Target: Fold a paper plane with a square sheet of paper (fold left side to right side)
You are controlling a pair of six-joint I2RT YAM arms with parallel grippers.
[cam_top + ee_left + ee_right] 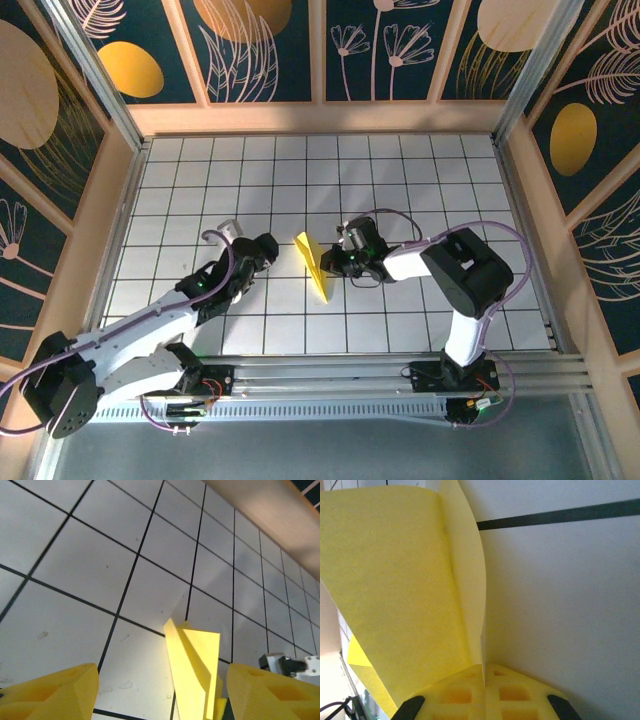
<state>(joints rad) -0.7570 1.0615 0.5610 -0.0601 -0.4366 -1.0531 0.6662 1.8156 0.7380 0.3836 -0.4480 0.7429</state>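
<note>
Right of the paper plane point(315, 265), the right gripper point(333, 262) pinches its fold, propping it on the bench point(400, 180). Just left of the plane, the left gripper point(270, 247) hangs wide. Best to close squarely along the crease.

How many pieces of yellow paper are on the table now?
1: the folded pale yellow paper plane, mid-table, pinched by the right gripper, jaws shut; another could hide beneath the left arm.

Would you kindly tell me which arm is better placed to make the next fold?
Probably left: the left hand is open facing the yellow paper, while the right hand is pinching it.
</note>
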